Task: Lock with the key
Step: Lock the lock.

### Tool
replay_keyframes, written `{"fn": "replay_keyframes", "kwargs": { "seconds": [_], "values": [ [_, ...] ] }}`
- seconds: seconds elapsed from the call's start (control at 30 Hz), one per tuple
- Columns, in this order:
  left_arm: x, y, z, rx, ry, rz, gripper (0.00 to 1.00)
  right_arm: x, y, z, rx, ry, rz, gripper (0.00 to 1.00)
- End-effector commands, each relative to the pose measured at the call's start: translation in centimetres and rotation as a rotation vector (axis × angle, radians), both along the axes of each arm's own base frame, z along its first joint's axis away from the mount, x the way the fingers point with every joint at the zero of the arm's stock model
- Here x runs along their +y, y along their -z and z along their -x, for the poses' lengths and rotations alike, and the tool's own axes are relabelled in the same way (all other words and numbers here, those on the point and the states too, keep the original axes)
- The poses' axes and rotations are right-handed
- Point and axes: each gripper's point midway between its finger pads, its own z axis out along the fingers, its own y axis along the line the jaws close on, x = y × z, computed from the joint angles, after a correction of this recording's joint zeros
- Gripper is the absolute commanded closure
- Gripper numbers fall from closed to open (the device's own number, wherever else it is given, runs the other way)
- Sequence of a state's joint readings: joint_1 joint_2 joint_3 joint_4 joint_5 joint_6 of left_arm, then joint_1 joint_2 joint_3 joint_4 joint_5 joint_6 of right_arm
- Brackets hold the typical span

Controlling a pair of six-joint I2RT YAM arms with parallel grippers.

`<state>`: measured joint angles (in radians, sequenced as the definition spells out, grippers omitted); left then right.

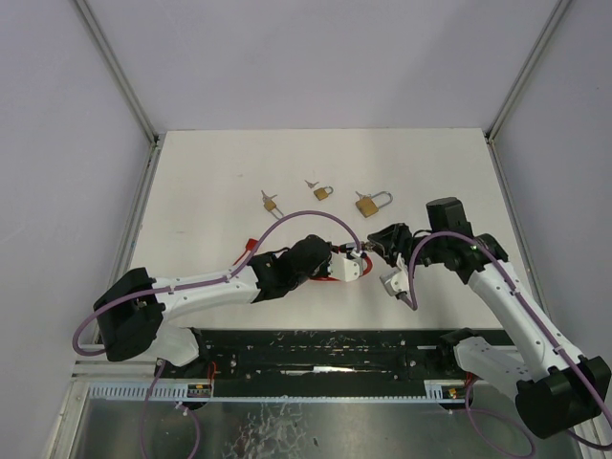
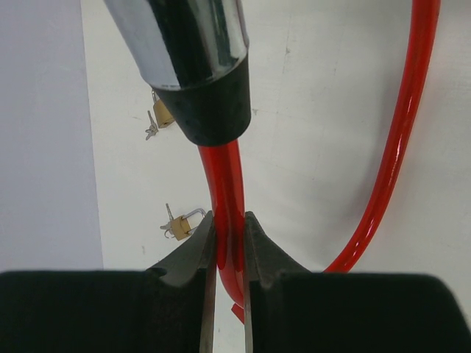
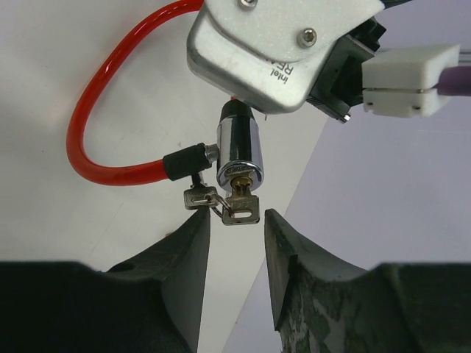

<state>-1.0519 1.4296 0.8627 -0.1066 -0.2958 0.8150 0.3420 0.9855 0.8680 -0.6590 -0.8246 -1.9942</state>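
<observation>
At centre, left pincer (image 2: 229,220) clamps the red cable (image 2: 397,147); right pincer (image 3: 235,215) gapes, seemingly clear of the key (image 3: 241,209).

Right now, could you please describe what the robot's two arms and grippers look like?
The left arm and right arm have white shells with black joints and bases; a purple cable loops along each. The left gripper and right gripper have matte black, wedge-shaped fingers. The left wrist carries a silver camera housing with partly readable "intel" lettering and a white plug.
</observation>
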Motion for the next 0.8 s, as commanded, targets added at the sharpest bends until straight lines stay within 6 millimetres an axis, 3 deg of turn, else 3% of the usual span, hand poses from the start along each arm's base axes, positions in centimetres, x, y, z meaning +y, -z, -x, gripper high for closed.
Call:
{"fn": "replay_keyframes", "kwargs": {
  "seconds": [0.0,0.37,0.77],
  "values": [
    [1.49,2.75,1.35,0.096,0.012,-0.096,1.00,0.36,-0.29,-0.05,-0.035,-0.017,-0.007,0.59],
    [1.46,2.88,1.45,0.102,0.014,-0.098,1.00,0.46,-0.75,0.33,-0.040,-0.011,-0.030,0.64],
    [1.44,2.98,1.49,0.109,0.013,-0.099,1.00,0.32,-0.65,0.61,0.052,0.052,-0.066,0.76]
  ]
}}
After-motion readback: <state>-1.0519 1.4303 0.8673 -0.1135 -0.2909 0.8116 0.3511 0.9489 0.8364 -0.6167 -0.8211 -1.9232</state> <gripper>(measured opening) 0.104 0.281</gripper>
